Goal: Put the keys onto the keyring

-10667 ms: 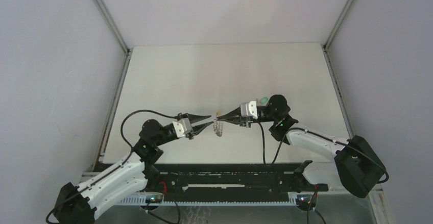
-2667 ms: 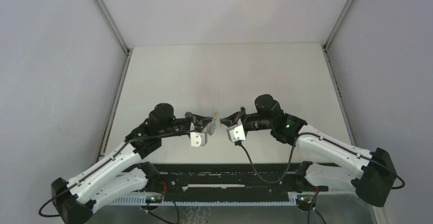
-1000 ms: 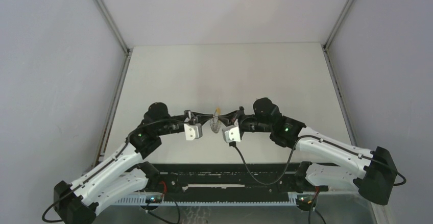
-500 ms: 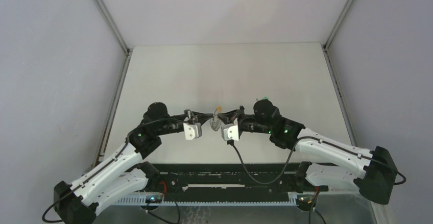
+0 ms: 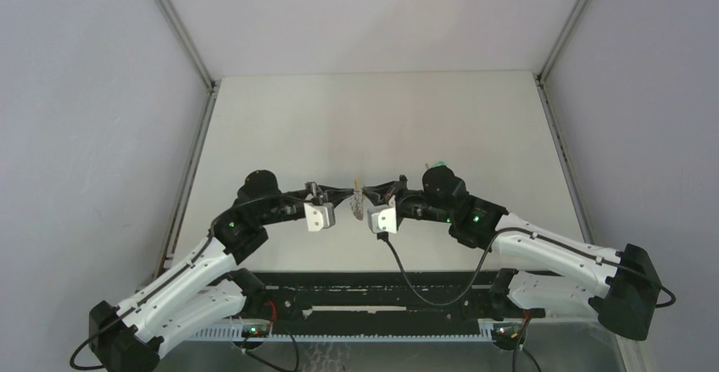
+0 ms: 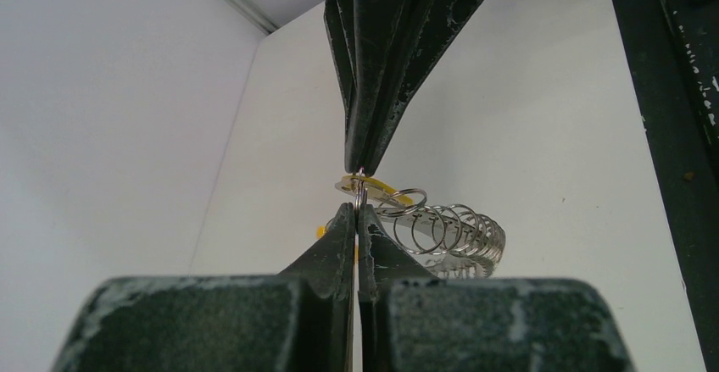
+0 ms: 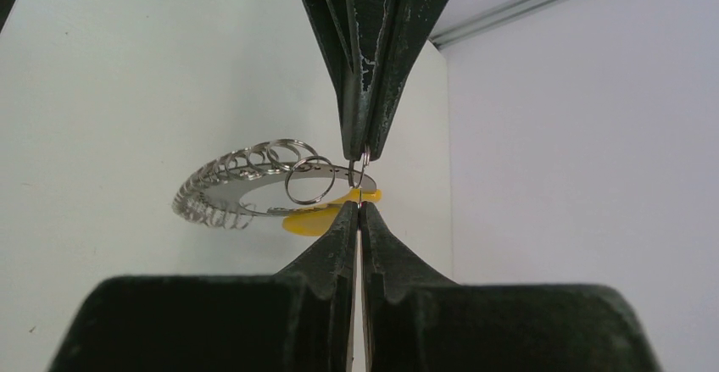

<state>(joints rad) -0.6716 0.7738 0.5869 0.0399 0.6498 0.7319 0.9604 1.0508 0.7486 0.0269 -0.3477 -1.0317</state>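
Where the arms meet tip to tip above the table (image 5: 381, 118), the left gripper (image 6: 356, 211) and right gripper (image 7: 358, 208) are both clamped tight. Each pinches the same small loop at the rim of the keyring (image 7: 246, 187), which juts sideways from the tips, held in the air. A green key (image 5: 437, 166) peeks out just behind the right wrist.
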